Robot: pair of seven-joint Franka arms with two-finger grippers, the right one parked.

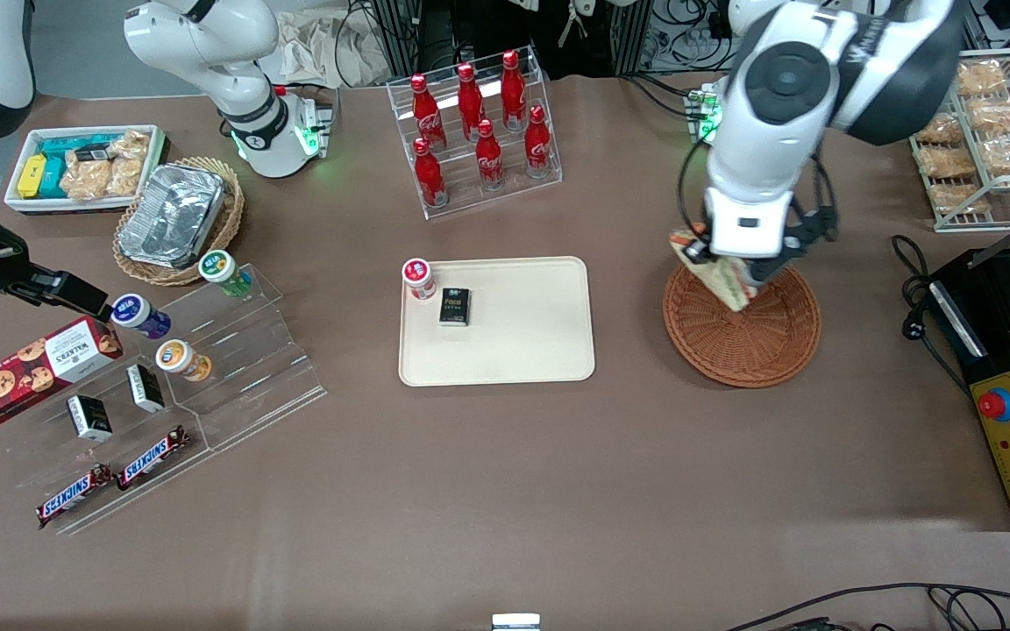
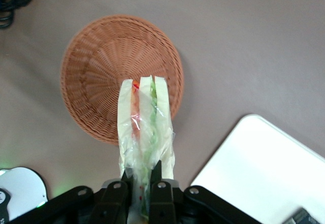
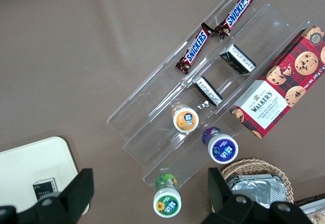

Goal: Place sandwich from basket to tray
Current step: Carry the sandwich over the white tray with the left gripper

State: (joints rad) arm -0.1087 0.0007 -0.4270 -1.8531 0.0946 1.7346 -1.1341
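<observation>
Hand (image 2: 143, 191) is pinching the sandwich (image 2: 144, 127) by one end, held in the air above the basket (image 2: 96, 66), over its rim at roughly 10 o'clock seen from the front camera. The wedge hangs out from the fingers (image 2: 161, 196) in loose clear wrap. Risk, as I read it: the grip may be mostly on film and soft bread, so a quick swing toward the tray (image 1: 522, 350) could let it slip or rotate, and the layers could splay. Basket looks empty under it. Tray already carries a red-capped cup (image 1: 418, 278) at its 10 o'clock corner and a small black box (image 1: 454, 307) touching or just beside the cup; dropping near them could knock the cup over. Bare tray surface from centre to 3 o'clock is the safer target.
</observation>
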